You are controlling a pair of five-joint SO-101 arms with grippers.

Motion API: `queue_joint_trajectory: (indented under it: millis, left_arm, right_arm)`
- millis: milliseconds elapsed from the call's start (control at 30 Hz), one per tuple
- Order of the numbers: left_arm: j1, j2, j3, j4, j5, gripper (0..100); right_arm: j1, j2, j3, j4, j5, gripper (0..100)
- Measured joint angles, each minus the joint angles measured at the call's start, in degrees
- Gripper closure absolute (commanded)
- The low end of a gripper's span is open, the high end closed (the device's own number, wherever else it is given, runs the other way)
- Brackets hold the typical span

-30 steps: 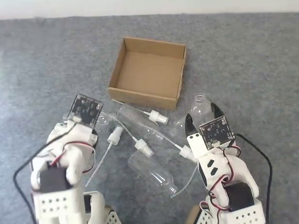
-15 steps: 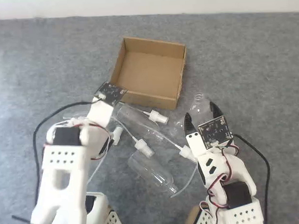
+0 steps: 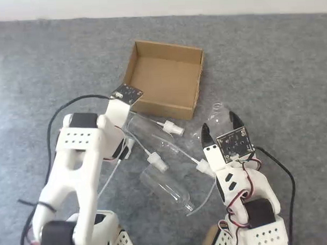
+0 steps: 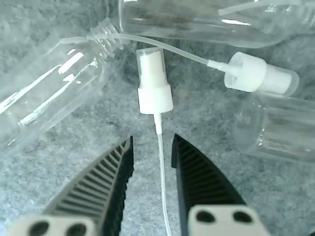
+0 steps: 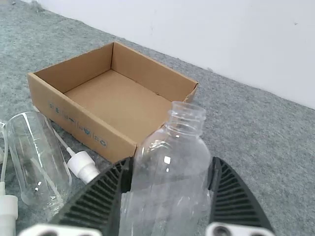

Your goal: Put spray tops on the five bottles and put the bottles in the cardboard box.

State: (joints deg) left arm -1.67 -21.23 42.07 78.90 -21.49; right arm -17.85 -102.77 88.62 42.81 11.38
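Unreadable print on cardboard box (image 5: 74, 120)

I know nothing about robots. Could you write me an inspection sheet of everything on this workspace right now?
Surface: grey carpet, flat.
Job's things: open brown cardboard box, empty; clear plastic bottles lying on their sides; one uncapped upright bottle; loose white spray tops with thin tubes lying among them.
Clutter: nothing seen.
Grippers: left gripper open, over a white spray top whose tube runs between its jaws; right gripper closed on the upright bottle, holding it above the carpet.
Cables: black cables loop beside both arms.
Surroundings: pale wall behind the carpet.
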Motion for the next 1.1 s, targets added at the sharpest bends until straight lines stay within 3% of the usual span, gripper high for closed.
queue_joint_trajectory:
  millis: [333,500,1100]
  left_arm:
    - [0.0,12.66,-4.04,-1.49,0.35,88]
    - [0.0,16.62,-4.04,-5.01,4.57,88]
    - [1.49,17.41,-6.15,-6.59,8.0,88]
  right_arm:
    - [0.0,0.0,0.0,0.0,0.0,85.4]
    - [0.0,0.0,0.0,0.0,0.0,85.4]
    - [0.0,0.0,0.0,0.0,0.0,85.4]
